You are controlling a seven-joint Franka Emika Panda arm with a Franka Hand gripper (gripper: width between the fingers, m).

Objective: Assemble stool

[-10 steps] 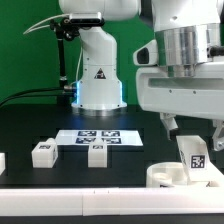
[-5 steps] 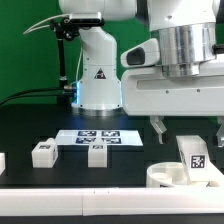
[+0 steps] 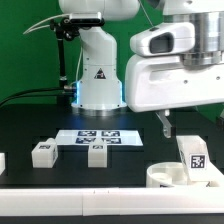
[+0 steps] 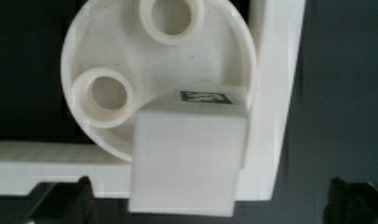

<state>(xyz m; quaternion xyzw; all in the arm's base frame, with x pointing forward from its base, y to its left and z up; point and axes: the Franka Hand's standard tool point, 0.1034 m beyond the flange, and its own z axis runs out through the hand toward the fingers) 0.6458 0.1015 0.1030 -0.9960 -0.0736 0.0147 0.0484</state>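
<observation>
The gripper (image 4: 207, 194) hangs spread and empty above 1 leg (image 3: 195, 154) standing on the seat (image 3: 163, 176) at the exterior view's right. A 2nd leg (image 3: 42, 152) and 3rd leg (image 3: 97, 153) lie beside the marker board (image 3: 98, 137). If the standing leg is only loosely socketed, a nudge could topple it.

The seat (image 3: 168, 176) lay by the tabletop's (image 3: 140, 155) near edge, toward the exterior view's right. A tagged leg (image 3: 195, 156) rose upright from it. The gripper (image 3: 193, 122) hung above that leg and clear of it, with only one dark finger (image 3: 166, 126) plainly in view. A loose leg (image 3: 42, 152) and a second loose leg (image 3: 97, 153) sat apart mid-tabletop, just in front of the marker board (image 3: 97, 136). The arm's white base (image 3: 98, 75) stood at the far edge.
</observation>
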